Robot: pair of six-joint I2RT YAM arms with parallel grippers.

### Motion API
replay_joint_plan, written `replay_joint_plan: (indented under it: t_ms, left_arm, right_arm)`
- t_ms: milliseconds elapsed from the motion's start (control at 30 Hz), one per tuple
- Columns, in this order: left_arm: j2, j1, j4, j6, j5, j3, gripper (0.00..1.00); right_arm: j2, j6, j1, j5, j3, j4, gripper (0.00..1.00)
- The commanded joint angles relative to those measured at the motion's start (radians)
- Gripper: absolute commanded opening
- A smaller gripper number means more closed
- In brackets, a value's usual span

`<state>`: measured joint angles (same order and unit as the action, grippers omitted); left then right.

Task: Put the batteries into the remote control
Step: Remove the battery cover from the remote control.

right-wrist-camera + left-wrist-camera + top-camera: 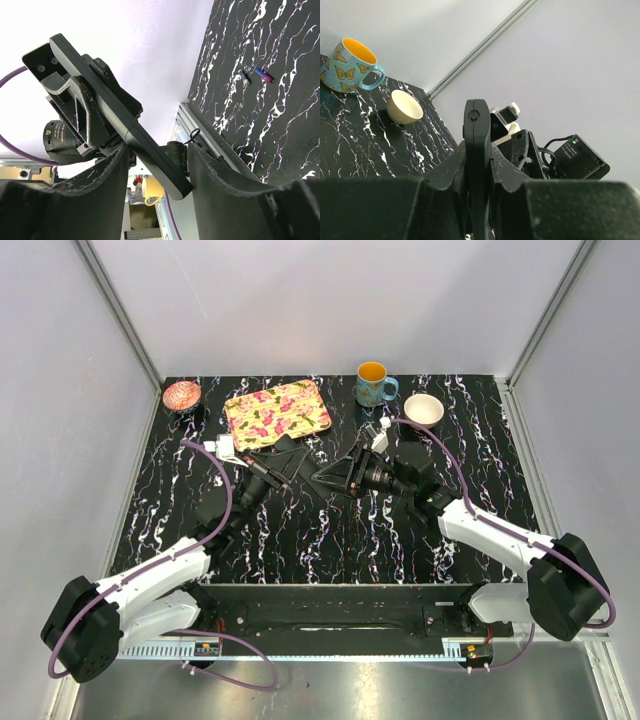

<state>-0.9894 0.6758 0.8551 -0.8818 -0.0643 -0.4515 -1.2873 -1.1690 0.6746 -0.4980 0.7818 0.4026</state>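
— Black remote control (476,125), where is it?
— Up off the table, pinched edge-on between the fingers of the left gripper (477,165). That arm reaches forward and angles inward.
— What about the right gripper (159,155)?
— It faces the left one from the other side, wrist rolled, jaws spread, with the remote's free end between them.
— And the batteries (263,75)?
— Two lie close together on the marbled table (280,130), well apart from the remote.

The black table (330,540) with white veins carried a pink dish (182,395) at its far left corner, then a floral tray (277,412), a mug (373,384) and a cream bowl (423,410). Two batteries (263,75) lay close together on it.
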Motion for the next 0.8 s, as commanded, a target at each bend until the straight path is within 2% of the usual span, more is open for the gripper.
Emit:
replay_joint_plan:
  t_ms: [0,133,267,433,467,533,633,767]
  left_arm:
    - [0.014,0.014,0.055,0.03,-0.019,-0.012,0.0]
    - [0.015,0.018,0.062,0.033,-0.017,-0.013,0.0]
    - [0.018,0.018,0.058,0.037,-0.022,-0.016,0.0]
    - [0.021,0.018,0.05,0.043,-0.025,-0.027,0.0]
    - [0.021,0.018,0.048,0.043,-0.023,-0.029,0.0]
    - [0.017,0.019,0.041,0.043,-0.023,-0.032,0.0]
    - [0.011,0.018,0.013,0.037,-0.023,-0.032,0.0]
    - [0.006,0.018,-0.024,0.009,-0.031,-0.021,0.0]
  right_arm:
    - [-0.001,-0.034,-0.001,-0.04,0.004,0.096,0.56]
    - [-0.001,-0.037,0.0,-0.036,-0.003,0.096,0.51]
    - [-0.006,-0.046,0.0,-0.04,-0.018,0.11,0.35]
    - [-0.001,-0.044,0.0,-0.043,-0.035,0.114,0.34]
    - [0.002,-0.041,0.0,-0.043,-0.033,0.11,0.37]
    - [0.003,-0.035,0.0,-0.042,-0.029,0.094,0.59]
    - [0.026,-0.002,-0.001,-0.019,-0.009,0.029,0.82]
    - [0.086,0.083,-0.006,0.032,0.04,-0.119,0.94]
